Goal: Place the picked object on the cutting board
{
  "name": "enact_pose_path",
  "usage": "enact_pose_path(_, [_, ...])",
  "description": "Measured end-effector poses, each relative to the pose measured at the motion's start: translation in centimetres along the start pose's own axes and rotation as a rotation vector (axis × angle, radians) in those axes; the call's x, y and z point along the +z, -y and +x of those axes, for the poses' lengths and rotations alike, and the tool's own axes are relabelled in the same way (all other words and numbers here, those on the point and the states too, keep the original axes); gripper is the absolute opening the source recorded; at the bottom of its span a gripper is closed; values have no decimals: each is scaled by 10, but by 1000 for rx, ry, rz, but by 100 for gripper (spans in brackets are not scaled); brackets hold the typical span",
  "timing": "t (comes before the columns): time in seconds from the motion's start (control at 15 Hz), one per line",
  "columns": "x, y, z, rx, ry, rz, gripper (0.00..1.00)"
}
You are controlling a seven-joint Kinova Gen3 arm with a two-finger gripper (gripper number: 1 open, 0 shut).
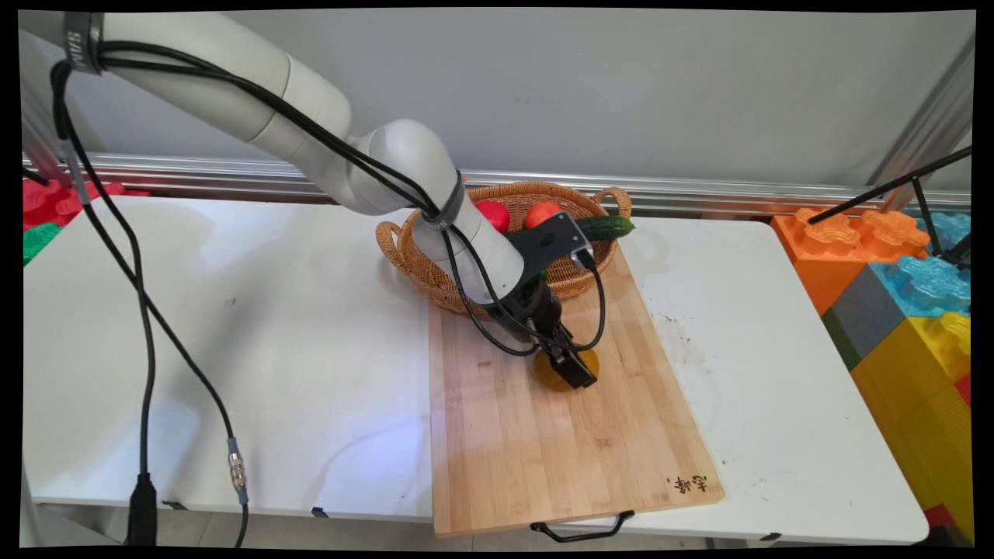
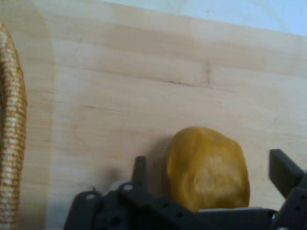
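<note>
One upright yellow fruit [image 2: 207,167] between open gripper [image 2: 213,179]

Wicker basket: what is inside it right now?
Inside the wicker basket: two red fruits, a cucumber poking over the rim. The arm covers the rest.

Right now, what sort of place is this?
Probably a robotics lab staged as a kitchen: a bamboo cutting board and wicker basket on a white table, with giant toy blocks alongside.
</note>
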Motion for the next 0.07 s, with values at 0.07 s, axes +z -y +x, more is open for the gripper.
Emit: enact_pose_path(0.07, [-1, -1, 3, 4, -6, 5, 100])
